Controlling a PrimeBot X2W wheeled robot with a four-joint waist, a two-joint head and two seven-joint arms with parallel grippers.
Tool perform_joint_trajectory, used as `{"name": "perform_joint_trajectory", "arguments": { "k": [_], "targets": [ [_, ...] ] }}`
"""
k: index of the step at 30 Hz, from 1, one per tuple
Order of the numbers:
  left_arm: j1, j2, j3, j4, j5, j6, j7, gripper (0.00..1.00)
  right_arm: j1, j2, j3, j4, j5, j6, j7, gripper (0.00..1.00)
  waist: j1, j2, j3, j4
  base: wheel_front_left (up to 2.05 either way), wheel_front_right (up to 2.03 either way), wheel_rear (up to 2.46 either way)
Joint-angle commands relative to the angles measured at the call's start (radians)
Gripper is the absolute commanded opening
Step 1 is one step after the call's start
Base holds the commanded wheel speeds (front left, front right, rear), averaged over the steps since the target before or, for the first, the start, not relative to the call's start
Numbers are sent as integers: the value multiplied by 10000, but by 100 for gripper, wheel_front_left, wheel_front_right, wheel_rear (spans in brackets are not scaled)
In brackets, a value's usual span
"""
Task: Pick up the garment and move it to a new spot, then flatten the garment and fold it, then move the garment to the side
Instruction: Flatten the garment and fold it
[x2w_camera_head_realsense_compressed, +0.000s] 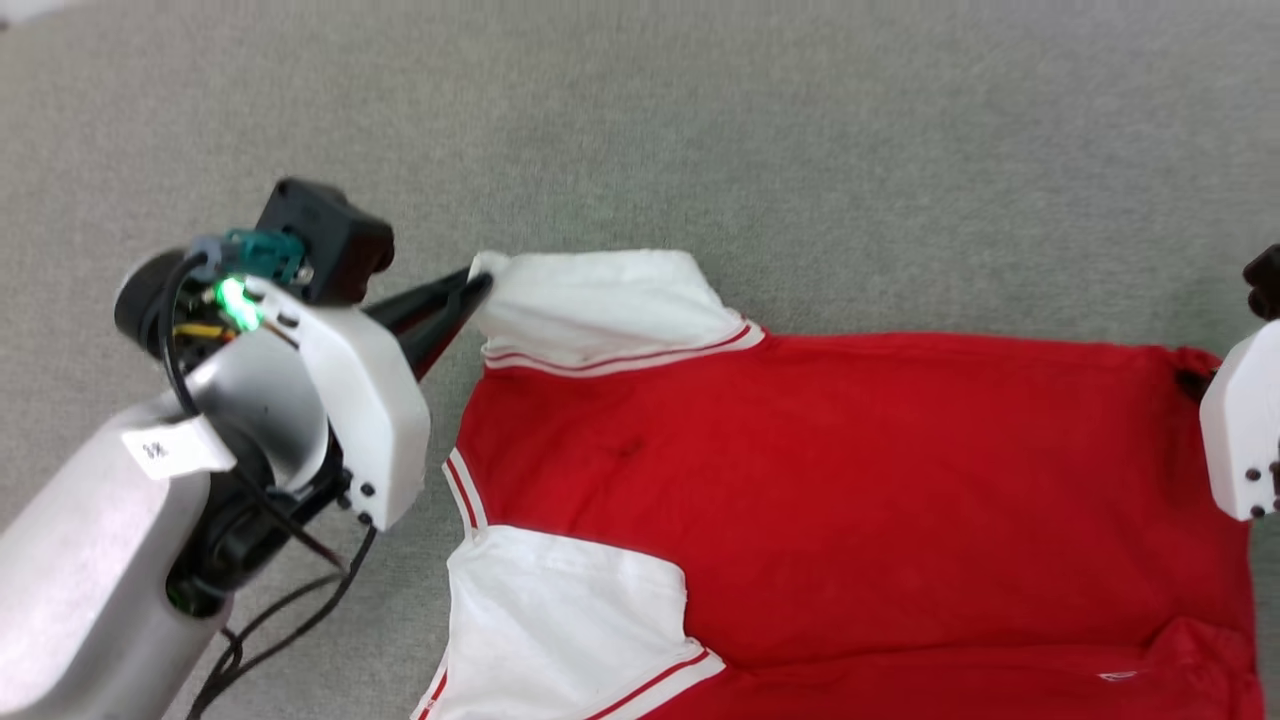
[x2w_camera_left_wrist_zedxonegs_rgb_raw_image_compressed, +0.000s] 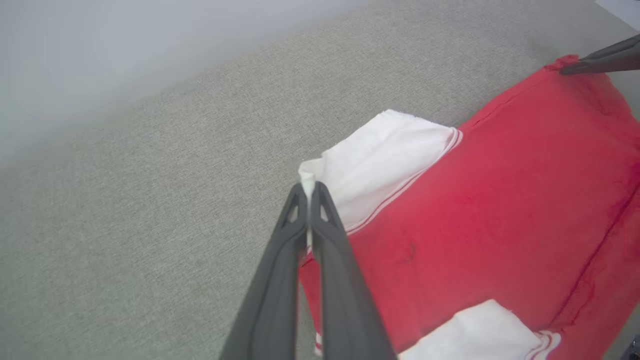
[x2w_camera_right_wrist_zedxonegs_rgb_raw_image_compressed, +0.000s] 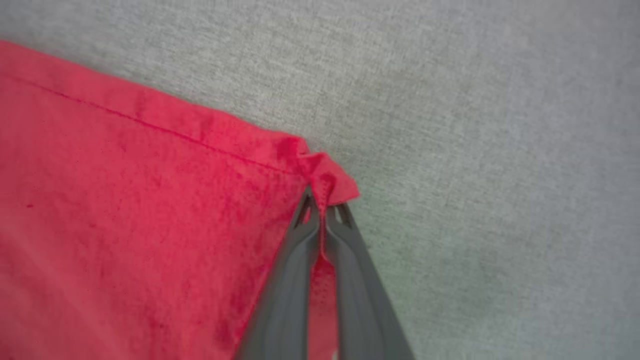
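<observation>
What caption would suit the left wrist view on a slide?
Left gripper shut on a white sleeve corner of the shirt.

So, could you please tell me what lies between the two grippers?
The garment: in the left wrist view it runs from the left gripper, shut on a white sleeve corner, to the right gripper, shut on a red hem corner.
</observation>
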Motion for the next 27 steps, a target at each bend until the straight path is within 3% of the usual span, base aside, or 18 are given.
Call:
{"name": "perform_joint_trajectory", "arguments": {
  "k": [1, 13, 23, 27],
  "targets": [
    [322, 85, 60, -3, -66, 84, -124, 0, 237, 61, 29, -25, -35, 20, -225, 0, 0, -1, -381, -136, 0, 0, 0],
    [2706, 710, 95, -640, -419, 697, -489, 0, 2485, 420, -932, -1047, 493, 11, -1733, 0, 0, -1, -1896, -205, 0, 0, 0],
    [4961, 1109, -134, -974, -794, 1183, -781, 0, 4673, 454, -1261, -1656, 657, 11, -2038, 0, 0, -1, -2312, -199, 0, 0, 0],
    [5591, 1184, -272, -747, -876, 1163, -931, 0, 5121, 280, -1088, -1724, 721, 11, -2009, 0, 0, -1, -2347, -188, 0, 0, 0]
  ]
}}
